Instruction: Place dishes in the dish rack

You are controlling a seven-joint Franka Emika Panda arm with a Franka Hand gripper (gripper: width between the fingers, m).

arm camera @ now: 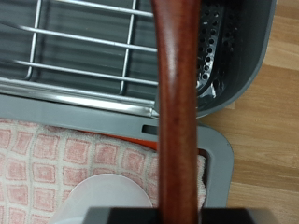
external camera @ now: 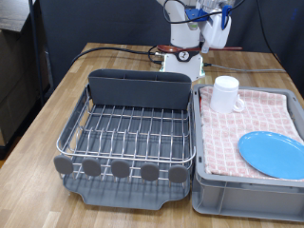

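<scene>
- Right under the wrist camera I see a long, dark-brown wooden spoon handle [arm camera: 177, 103] running straight up the middle of the picture, blurred from being so close. It starts at the dark edge of the hand at the frame's bottom, so it seems to be carried there.
- Of the gripper itself I can make out little more than that dark strip; its fingers are pinching the spoon. In the exterior view the gripper can be picked out from the white arm base [external camera: 190, 43] at the exterior view's top.
- Just below the hand, partly behind the spoon, sits the white handled mug [arm camera: 103, 201], upside down on the red-and-white checked cloth [arm camera: 56, 159] that lines the grey plastic crate [arm camera: 220, 154].
- Beyond the hand lies the large silver wire dish rack [arm camera: 84, 56] on its dark grey tray, with a perforated grey compartment [arm camera: 217, 37] at its corner. From the exterior camera, the rack [external camera: 133, 128] holds no dishes that I can see.
- Farther from the hand, the round light-blue plate [external camera: 275, 154] rests flat on the cloth in the crate, towards the exterior view's bottom right, well apart from the mug [external camera: 226, 93].
- Both rack and crate stand side by side, touching, on a light wooden table [external camera: 47, 114].
</scene>
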